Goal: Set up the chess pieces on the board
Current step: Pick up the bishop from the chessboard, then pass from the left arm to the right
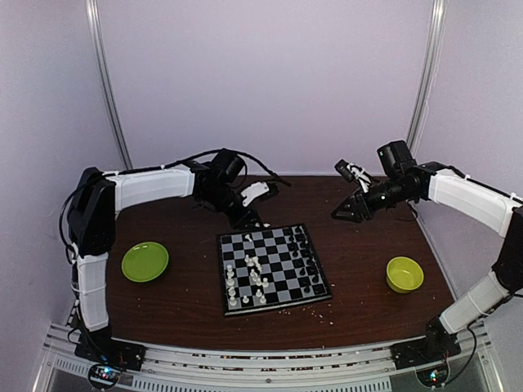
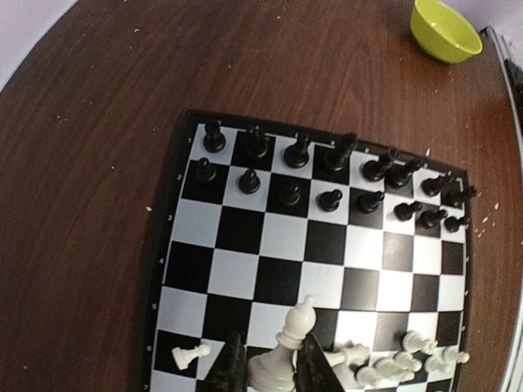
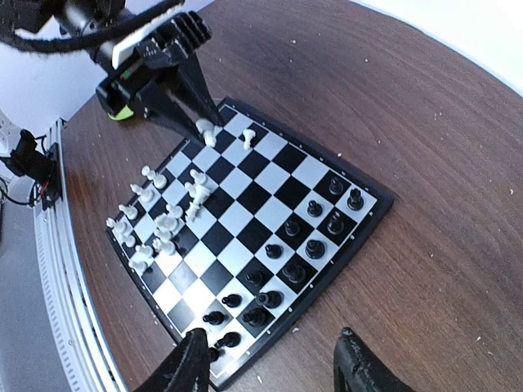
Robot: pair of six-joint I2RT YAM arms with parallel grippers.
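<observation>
1. All but one of the chess pieces sit on the board [image 1: 288, 284], mid-bench. The white pieces [image 1: 253, 273] are scattered over its left half, several tipped over, and the black pieces [image 1: 304, 255] stand in two rows along its right edge.
2. At the left of the bench [image 1: 188, 306] lies a lime plate [image 1: 145, 261]. You can ignore it.
3. Your left jaws stand narrow at the board's far-left corner, with a finger against each side of a tall white piece [image 2: 286, 347]. I read that as a grip.
4. That piece looks tipped over, its long axis slanting well toward level and its head showing past the fingertips. The coming move, as I judge it, brings the lifted piece sideways to meet the right jaws. A toppled pawn [image 2: 189, 354] lies near it and could be swept aside.
5. The left arm [image 1: 155, 186] is the nearer one to every white piece, so white's rows look like its job.
6. Your right jaws stand wide and hold nothing. They hover above the bench off the board's far-right corner, apart from the black rows.
7. At the right stands a lime bowl [image 1: 404, 273], clear of both arms.
</observation>
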